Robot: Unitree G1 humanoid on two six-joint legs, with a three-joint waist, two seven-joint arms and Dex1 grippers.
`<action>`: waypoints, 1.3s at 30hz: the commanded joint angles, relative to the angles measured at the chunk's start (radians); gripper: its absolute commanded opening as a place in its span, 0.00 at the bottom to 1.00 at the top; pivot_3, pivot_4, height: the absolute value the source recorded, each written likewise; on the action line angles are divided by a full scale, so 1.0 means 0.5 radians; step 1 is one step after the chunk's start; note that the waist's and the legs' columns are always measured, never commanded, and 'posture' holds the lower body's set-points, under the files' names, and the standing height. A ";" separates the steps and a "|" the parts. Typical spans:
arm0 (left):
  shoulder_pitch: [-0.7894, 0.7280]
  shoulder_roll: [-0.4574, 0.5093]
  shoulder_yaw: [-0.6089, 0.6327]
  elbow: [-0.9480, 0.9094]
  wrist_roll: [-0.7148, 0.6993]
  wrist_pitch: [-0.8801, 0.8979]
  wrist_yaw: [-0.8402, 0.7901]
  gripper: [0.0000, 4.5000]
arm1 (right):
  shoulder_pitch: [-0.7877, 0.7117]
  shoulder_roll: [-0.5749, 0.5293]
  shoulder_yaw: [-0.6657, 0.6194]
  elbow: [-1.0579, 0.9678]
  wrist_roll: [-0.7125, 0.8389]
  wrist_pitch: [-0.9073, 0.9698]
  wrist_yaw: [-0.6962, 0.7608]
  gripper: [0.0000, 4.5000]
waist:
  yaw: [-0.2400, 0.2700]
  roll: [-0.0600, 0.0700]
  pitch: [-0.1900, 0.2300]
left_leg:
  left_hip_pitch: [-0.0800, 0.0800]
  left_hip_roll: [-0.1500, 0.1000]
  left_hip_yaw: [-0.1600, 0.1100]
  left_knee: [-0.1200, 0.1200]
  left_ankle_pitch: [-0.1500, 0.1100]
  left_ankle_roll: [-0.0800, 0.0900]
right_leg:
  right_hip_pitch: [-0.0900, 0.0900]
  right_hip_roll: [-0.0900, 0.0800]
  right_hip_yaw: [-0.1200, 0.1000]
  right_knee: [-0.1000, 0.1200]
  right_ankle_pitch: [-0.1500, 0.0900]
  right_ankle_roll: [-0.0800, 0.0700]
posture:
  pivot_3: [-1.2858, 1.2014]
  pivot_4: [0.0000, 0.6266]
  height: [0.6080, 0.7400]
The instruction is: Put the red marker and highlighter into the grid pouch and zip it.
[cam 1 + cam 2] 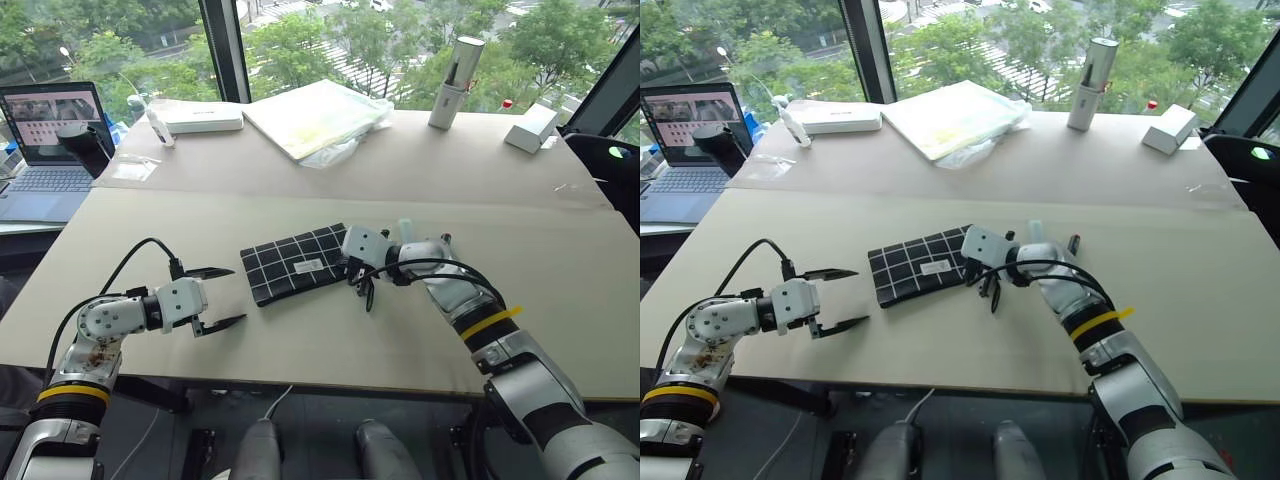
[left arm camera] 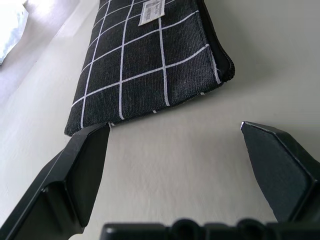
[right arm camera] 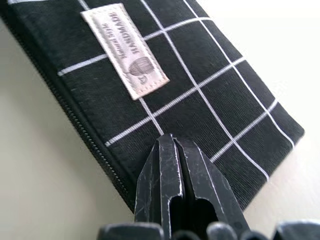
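Behind grid pouch (image 1: 295, 263), laptop (image 1: 50, 140), booklet (image 1: 312, 115)

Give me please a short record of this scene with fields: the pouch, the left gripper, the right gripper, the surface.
pouch: grid pouch lies flat, white label up
left gripper: left gripper open, near the pouch's end, not touching it
right gripper: right gripper shut, fingertips at the pouch beside its zipper edge; whether it grips anything, I cannot tell
surface: beige table
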 commanded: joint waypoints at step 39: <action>-0.239 -0.212 -0.352 0.276 0.091 -0.134 -0.041 0.00 | -0.059 0.249 -0.600 -0.084 0.555 0.534 0.030 0.41 | -0.065 0.005 -0.006 | -0.001 -0.001 -0.001 -0.008 0.000 0.000 | 0.000 0.000 0.000 -0.005 -0.002 0.000 | 0.52 0.24 0.99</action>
